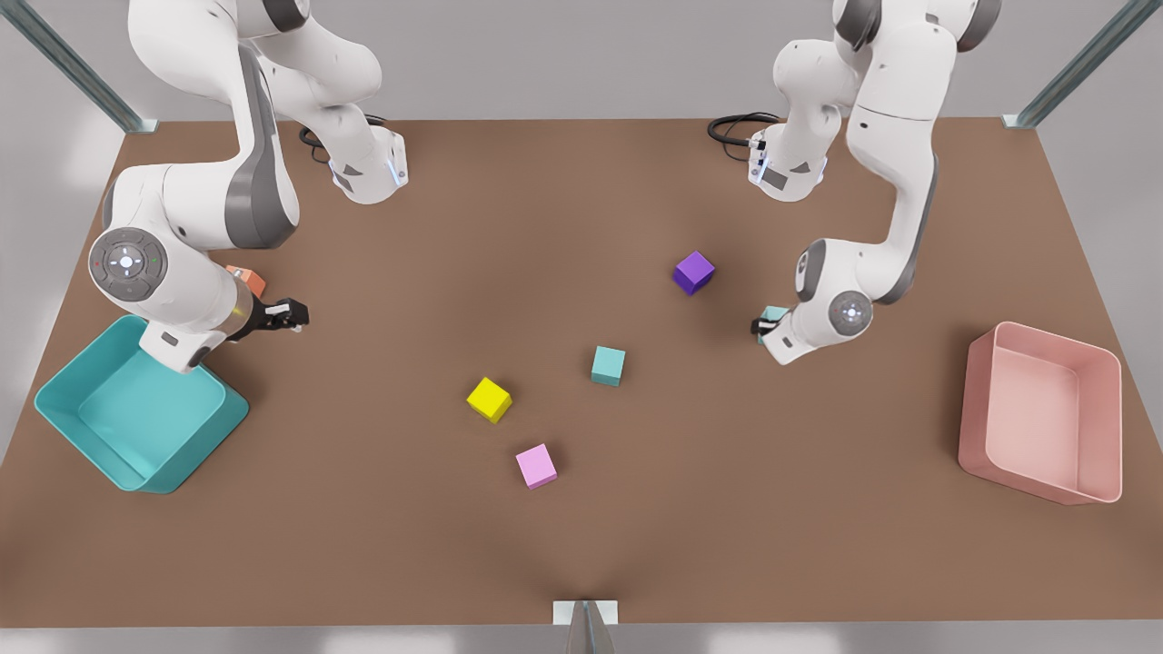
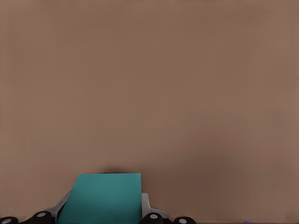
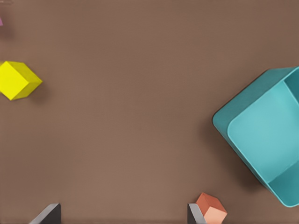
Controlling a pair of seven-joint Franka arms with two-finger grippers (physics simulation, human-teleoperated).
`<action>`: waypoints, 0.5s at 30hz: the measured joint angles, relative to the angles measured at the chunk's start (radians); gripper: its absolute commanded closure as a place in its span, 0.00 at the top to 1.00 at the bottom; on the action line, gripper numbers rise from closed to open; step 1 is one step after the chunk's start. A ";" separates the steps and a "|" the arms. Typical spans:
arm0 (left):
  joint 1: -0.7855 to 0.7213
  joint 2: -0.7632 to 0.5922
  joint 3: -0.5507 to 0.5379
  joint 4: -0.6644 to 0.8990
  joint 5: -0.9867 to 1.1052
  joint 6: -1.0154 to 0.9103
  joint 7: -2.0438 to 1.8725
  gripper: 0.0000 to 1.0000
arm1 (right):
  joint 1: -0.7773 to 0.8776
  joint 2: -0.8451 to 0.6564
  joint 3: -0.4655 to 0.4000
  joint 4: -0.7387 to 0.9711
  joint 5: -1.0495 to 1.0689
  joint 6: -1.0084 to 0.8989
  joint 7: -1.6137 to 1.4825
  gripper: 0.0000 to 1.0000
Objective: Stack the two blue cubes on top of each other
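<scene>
Zero stacking done so far. Left tool [image 1: 757, 327] is pinching one blue cube [image 2: 105, 198]; can't tell if it's off the tabletop [image 1: 581, 182] yet. 2nd blue cube [image 1: 608, 365] sits free at its 8 o'clock in front view. Left to do: carry over, set on top. Right tool [image 1: 289, 315] waits w/ fingers spread beside orange cube [image 3: 211, 209]. Teal bin [image 1: 54, 400] & pink bin [image 1: 977, 400]: nothing inside.

Simulated lab bench | brown tabletop [image 1: 581, 545] | metal frame struts [image 1: 82, 77]
</scene>
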 measured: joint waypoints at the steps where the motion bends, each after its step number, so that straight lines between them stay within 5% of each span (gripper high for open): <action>1: 0.001 0.006 -0.004 0.066 0.001 -0.042 -0.010 0.44 | 0.000 0.000 0.000 0.000 0.000 0.000 -0.003 1.00; 6: -0.135 0.328 -0.093 0.681 -0.002 -0.283 -0.138 0.44 | -0.001 0.000 0.000 0.004 -0.001 0.000 -0.017 1.00; 15: -0.277 0.497 -0.145 0.959 -0.041 -0.463 -0.391 0.44 | -0.003 0.000 -0.002 0.003 -0.001 0.000 -0.034 1.00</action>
